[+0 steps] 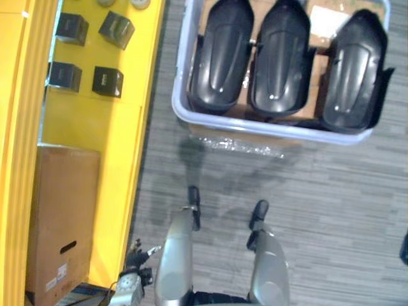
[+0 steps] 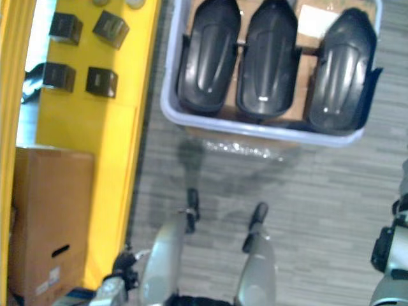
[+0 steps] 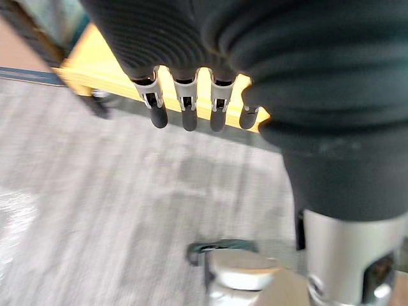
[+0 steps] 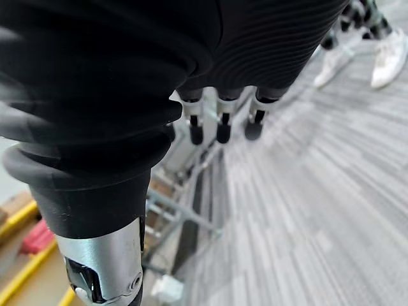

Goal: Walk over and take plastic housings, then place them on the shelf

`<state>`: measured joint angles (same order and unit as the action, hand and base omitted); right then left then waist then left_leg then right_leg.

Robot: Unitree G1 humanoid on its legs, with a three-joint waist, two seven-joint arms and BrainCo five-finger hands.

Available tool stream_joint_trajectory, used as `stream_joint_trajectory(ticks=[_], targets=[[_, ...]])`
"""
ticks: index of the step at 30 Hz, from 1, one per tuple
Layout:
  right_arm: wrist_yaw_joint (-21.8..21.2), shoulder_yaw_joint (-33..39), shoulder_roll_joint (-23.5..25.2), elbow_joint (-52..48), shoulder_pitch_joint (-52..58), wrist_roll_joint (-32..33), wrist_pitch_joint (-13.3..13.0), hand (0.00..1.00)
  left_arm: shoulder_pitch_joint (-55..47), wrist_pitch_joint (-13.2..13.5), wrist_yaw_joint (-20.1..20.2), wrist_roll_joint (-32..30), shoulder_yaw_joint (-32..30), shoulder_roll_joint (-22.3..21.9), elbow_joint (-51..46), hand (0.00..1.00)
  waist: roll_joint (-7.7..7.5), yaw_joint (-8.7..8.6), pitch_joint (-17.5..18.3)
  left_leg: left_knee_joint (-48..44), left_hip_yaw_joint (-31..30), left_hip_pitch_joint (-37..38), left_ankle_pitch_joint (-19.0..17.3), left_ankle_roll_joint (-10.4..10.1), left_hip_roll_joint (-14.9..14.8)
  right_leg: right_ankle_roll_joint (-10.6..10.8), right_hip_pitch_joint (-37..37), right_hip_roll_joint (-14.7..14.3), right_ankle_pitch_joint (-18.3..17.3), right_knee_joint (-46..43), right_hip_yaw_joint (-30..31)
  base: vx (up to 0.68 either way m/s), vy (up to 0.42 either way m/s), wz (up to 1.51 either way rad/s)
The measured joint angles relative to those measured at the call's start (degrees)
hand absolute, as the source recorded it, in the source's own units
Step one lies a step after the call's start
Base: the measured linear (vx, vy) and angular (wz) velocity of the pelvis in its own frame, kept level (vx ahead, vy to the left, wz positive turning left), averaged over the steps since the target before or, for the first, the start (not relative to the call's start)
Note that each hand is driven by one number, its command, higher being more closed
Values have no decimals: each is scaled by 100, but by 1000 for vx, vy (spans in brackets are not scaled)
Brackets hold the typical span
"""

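Observation:
Three black plastic housings (image 1: 220,57) (image 1: 280,57) (image 1: 354,70) stand side by side in a pale bin (image 1: 255,125) on the grey carpet ahead of me. A yellow shelf (image 1: 121,127) runs along my left. My left hand (image 3: 185,108) hangs low beside the shelf, fingers relaxed and holding nothing; it also shows as a dark shape (image 1: 135,258) at the lower left. At my right side my right hand (image 4: 223,124) is held out nearly level, with relaxed fingers and nothing in it, well short of the bin.
Several small black boxes (image 1: 107,81) lie on the yellow shelf, and a cardboard box (image 1: 60,217) stands at its near end. Clear plastic wrap (image 1: 242,145) lies under the bin's front edge. A person's white shoes (image 4: 389,57) and a metal frame (image 4: 178,210) are off to my right.

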<state>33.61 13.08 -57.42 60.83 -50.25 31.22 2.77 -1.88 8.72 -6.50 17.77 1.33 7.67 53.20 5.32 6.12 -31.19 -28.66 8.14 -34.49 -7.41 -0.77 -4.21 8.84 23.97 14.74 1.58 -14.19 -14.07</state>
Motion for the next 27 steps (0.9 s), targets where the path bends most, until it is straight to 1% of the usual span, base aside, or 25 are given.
stream_joint_trajectory(ticks=[1, 3, 4, 6, 8, 10, 12, 13, 15, 17, 18, 20, 21, 23, 24, 27], targets=[[-2, -49, -92, 54, -32, -6, 1, 0, 0, 18, 85, 36, 4, -64, 0, 0, 116, 3, 10, -25, -95, -53, 1, 1, 48, 4, 33, 24, -4, -43, -21, -4, 5, 8], [2, -175, -201, 66, -50, -27, 14, 0, 0, 106, 166, 47, 10, -150, -2, 0, 257, 24, 20, -85, -319, -140, -1, -1, 136, 11, 112, 49, -16, -114, -30, -3, 1, 4], [3, -264, -225, 67, -119, -52, 49, 0, 4, 124, 252, 208, 121, -159, -5, 0, 314, 82, 25, -90, -326, -232, 0, 0, 162, 22, 244, 90, -44, -210, -29, -28, -6, -5], [5, -364, -225, 86, -140, -60, 125, 0, -3, 122, 304, 246, 179, -175, 1, 0, 350, 105, 49, -94, -344, -323, 22, 4, 188, 35, 374, 124, -86, -315, -31, -32, -16, 4], [5, -388, -225, 102, -141, -122, 266, 0, -6, 127, 333, 254, 212, -181, 4, 0, 372, 142, 63, -84, -425, -375, 54, -6, 223, 18, 441, 153, -137, -411, -103, -31, -36, 16], [4, -444, -226, 102, -218, -268, 271, 0, -11, 132, 362, 268, 218, -180, 6, 0, 378, 154, 66, -82, -473, -376, 60, -15, 232, -8, 417, 158, -163, -439, -162, -12, -26, 12], [2, -521, -242, 101, -340, -466, 269, 0, -11, 149, 443, 306, 227, -183, 9, 0, 401, 204, 80, -59, -482, -379, 71, -17, 265, -2, 439, 200, -199, -490, -171, -1, -13, 9], [2, -585, -262, 99, -353, -517, 266, 0, -11, 152, 465, 378, 237, -190, 17, 0, 427, 225, 98, -48, -486, -388, 77, -12, 283, 7, 453, 221, -212, -508, -175, 5, -7, 12], [0, -689, -343, 99, -468, -539, 246, 0, -11, 174, 536, 443, 298, -267, 51, 0, 595, 296, 210, -51, -539, -500, 101, 10, 330, 9, 520, 255, -217, -521, -231, 25, -1, 15], [4, -832, -344, 75, -499, -732, 138, 0, -11, 240, 550, 445, 346, -311, 145, 0, 686, 364, 273, -67, -577, -556, 114, 11, 336, 1, 551, 257, -222, -522, -272, 37, -7, 7], [36, -838, -344, 4, -516, -756, 44, 0, -15, 276, 557, 452, 342, -338, 169, 0, 699, 423, 282, -72, -602, -558, 115, 10, 339, -5, 566, 257, -227, -532, -275, 44, -18, -1], [221, -838, -345, -179, -597, -904, -124, 0, -30, 332, 567, 475, 337, -346, 177, 0, 702, 439, 284, -75, -611, -560, 115, 10, 341, -19, 583, 257, -235, -556, -275, 17, -10, -2], [462, -839, -373, -427, -667, -1107, -351, 0, -31, 350, 581, 476, 336, -346, 180, 0, 703, 437, 284, -86, -617, -557, 115, 9, 342, -32, 591, 260, -243, -583, -275, 0, 0, 0], [637, -865, -445, -673, -689, -1302, -528, 0, -32, 351, 623, 483, 327, -345, 184, 0, 704, 436, 285, -92, -621, -555, 112, 7, 346, -33, 599, 271, -257, -622, -282, -19, -13, 2], [622, -988, -468, -732, -700, -1397, -504, 0, -32, 351, 712, 494, 316, -345, 203, 0, 705, 434, 286, -98, -630, -557, 107, 0, 369, -40, 635, 317, -326, -735, -291, -40, -29, 5], [499, -989, -450, -640, -687, -1396, -465, 0, -31, 354, 740, 494, 316, -345, 205, 0, 707, 445, 287, -94, -630, -559, 109, 1, 364, -42, 642, 315, -329, -745, -290, -11, -10, 1]])
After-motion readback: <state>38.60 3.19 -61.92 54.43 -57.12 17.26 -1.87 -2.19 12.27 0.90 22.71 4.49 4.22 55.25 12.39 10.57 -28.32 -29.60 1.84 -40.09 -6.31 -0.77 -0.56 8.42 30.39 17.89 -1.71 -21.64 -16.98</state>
